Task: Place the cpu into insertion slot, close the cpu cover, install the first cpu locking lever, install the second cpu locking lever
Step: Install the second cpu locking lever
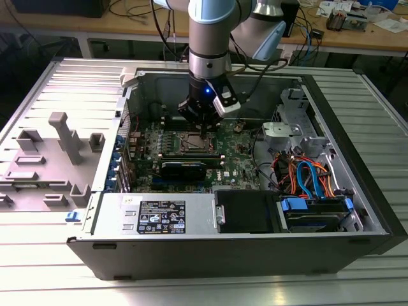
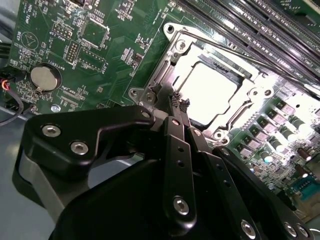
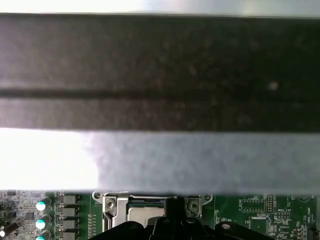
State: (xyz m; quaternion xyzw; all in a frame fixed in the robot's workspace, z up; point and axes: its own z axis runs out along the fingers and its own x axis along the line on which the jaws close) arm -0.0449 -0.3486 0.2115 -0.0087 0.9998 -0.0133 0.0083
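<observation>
My gripper (image 1: pixel 204 127) hangs inside the open computer case, right over the insertion slot (image 1: pixel 193 143) on the green motherboard (image 1: pixel 239 159). In the second wrist view the two black fingers are pressed together, shut, and their tips (image 2: pixel 179 102) rest at the slot's silver edge with nothing seen between them. The cpu (image 2: pixel 207 90) lies flat in the slot, its top glaring bright. The cpu cover (image 2: pixel 172 62) lies down around it as a silver frame. The first wrist view shows the cpu (image 3: pixel 142 214) and the gripper (image 3: pixel 175 204) beside it. I cannot make out the locking levers clearly.
Long black memory slots (image 2: pixel 250 25) run beside the socket, and a coin battery (image 2: pixel 44 77) sits on the board. A black block (image 1: pixel 183 169), a power supply (image 1: pixel 159 213) and coloured cables (image 1: pixel 306 175) fill the case. A grey fixture (image 1: pixel 64 137) stands outside at the exterior view's left.
</observation>
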